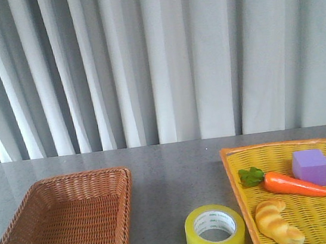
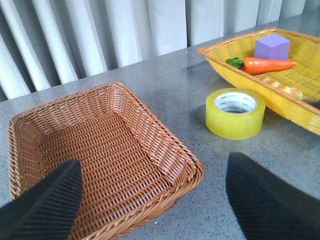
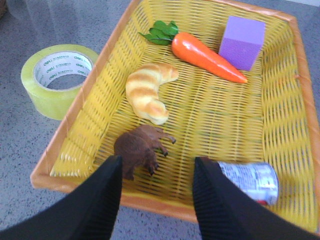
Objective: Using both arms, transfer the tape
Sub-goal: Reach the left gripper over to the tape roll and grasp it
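Note:
The tape [image 1: 215, 232] is a yellow roll with a white core, lying flat on the grey table between the two baskets. It also shows in the left wrist view [image 2: 235, 113] and in the right wrist view [image 3: 58, 79]. My left gripper [image 2: 155, 192] is open and empty, above the near corner of the brown wicker basket [image 2: 165, 145], well short of the tape. My right gripper [image 3: 156, 192] is open and empty, above the near rim of the yellow basket [image 3: 90, 85], with the tape off to one side. Only a dark sliver of the right gripper shows in the front view, at the lower right edge.
The brown wicker basket [image 1: 22, 237] is empty at the left. The yellow basket [image 1: 233, 173] at the right holds a toy carrot [image 1: 294, 184], a purple block [image 1: 311, 166], a croissant [image 1: 277, 221], a brown animal figure [image 3: 140, 148] and a small can [image 3: 250, 181]. Grey curtains hang behind the table.

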### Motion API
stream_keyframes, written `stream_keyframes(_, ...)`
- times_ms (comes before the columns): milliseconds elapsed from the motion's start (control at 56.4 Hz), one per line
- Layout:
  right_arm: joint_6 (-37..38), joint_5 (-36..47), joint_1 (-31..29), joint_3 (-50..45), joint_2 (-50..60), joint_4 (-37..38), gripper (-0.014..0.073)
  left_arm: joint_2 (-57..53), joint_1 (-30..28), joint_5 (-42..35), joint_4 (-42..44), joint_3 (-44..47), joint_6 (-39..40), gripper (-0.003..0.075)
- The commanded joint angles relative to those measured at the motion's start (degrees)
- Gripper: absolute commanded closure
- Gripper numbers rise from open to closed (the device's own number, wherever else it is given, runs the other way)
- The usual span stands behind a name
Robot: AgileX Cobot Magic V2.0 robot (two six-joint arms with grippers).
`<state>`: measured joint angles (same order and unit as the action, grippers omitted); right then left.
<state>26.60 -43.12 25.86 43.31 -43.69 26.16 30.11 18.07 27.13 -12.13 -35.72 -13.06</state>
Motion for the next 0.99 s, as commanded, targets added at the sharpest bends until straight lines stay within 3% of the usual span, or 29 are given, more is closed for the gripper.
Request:
stream_keyframes(0, 0.9, 3.4, -0.4, -0.7, 4.3, 2.6, 0.0267, 1.9, 0.4, -4.8, -1.4, -2.3, -0.1, 0.0144)
stream_keyframes(177, 0.9, 3.1, -0.4, -1.1, 7.6, 2.8, 0.0267, 11.0, 0.4, -1.4, -2.7, -8.4, -3.3, 0.0144)
stream_keyframes(373, 0.9, 3.1, -0.4, -1.1, 7.9, 2.8, 0.0267, 24.7, 0.8, 3.3, -8.9, -18.3, -12.7, 0.0144)
stream_keyframes(550, 0.9, 3.1, -0.4, -1.1, 7.9, 2.8, 0.0267, 37.9, 5.4, 3.6, -13.7, -28.0, -20.4, 0.0144)
stream_keyframes(781, 0.9, 3.1, -0.4, -1.1, 7.9, 2.8, 0.0267, 54.2, 11.1, 5.2, -13.6, -40.9, -21.0, 0.0144)
stream_keyframes(976, 0.9, 3.1, -0.4, -1.1, 7.9, 2.8, 0.0267, 66.7, 12.4, 8.7, -12.5, -53.2, -20.7, 0.0144)
